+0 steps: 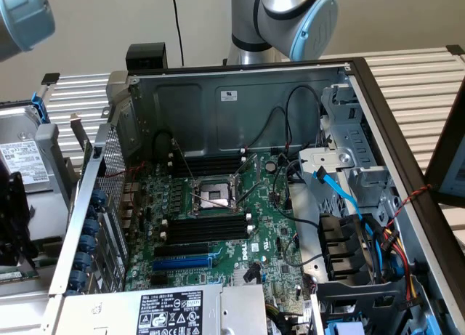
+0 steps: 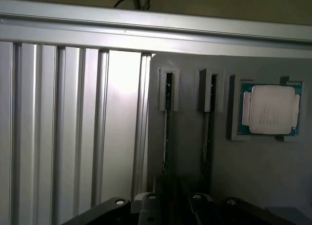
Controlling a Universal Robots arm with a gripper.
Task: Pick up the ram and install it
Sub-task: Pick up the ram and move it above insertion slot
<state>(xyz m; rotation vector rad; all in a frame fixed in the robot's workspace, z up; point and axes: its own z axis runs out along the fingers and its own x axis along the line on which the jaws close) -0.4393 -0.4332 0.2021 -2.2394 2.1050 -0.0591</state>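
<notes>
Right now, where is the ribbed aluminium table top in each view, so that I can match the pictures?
Exterior view: the ribbed aluminium table top lies behind the open computer case, toward the exterior view's right.
Wrist view: the table top runs beside the grey holder that carries the ram.
Shared landmark: its parallel grooves.

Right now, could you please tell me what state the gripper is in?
Gripper: cannot be told whether open or closed; it hangs near the ram standing on edge in a gray holder.
</notes>
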